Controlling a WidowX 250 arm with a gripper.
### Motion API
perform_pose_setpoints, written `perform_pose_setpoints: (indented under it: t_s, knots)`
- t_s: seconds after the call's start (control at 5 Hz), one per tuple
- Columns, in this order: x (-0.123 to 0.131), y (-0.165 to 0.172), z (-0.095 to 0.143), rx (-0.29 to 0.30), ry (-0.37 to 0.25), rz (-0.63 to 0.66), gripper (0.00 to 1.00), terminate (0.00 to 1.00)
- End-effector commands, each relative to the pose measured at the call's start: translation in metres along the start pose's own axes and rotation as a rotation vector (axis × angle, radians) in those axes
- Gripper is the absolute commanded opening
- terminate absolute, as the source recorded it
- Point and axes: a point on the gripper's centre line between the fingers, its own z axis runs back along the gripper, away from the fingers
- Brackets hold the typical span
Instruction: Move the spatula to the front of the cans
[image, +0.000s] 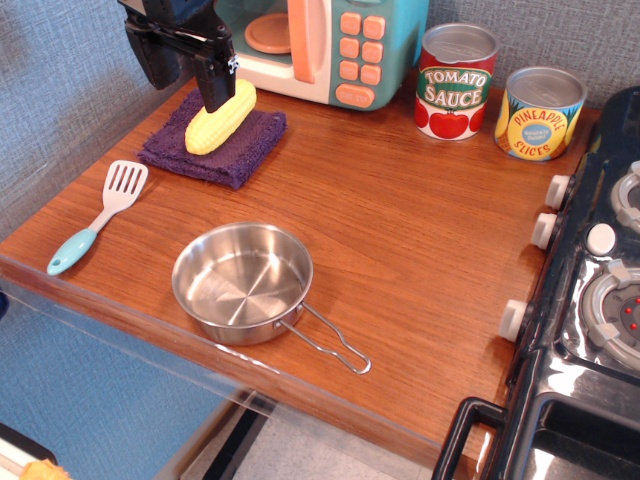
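The spatula (100, 213) lies flat at the left edge of the wooden table (400, 210), white slotted head pointing away, light blue handle toward the front. The two cans stand at the back right: the red-white Tomato Sauce can (455, 82) and the yellow-blue Pineapple Slices can (539, 113). My gripper (213, 92) is at the back left, above the toy corn (221, 117), far from the spatula. Its dark fingers (216, 85) hang wide apart with nothing seen between them.
The corn lies on a purple cloth (215, 150). A steel pan (245, 282) with a wire handle sits near the front middle. A toy microwave (330, 45) stands at the back. A black toy stove (590, 300) with white knobs lines the right side.
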Motion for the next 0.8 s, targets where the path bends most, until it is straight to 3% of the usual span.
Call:
perform_pose_setpoints:
  t_s: [0.0, 0.2, 0.4, 0.6]
  knots:
    - [0.000, 0.000, 0.000, 0.000, 0.000, 0.000, 1.00, 0.00]
    - [-0.016, 0.010, 0.009, -0.039, -0.034, 0.035, 1.00, 0.00]
    - [-0.043, 0.020, 0.015, -0.040, -0.027, 0.059, 1.00, 0.00]
    - [-0.082, 0.032, 0.006, 0.026, 0.030, 0.075, 1.00, 0.00]
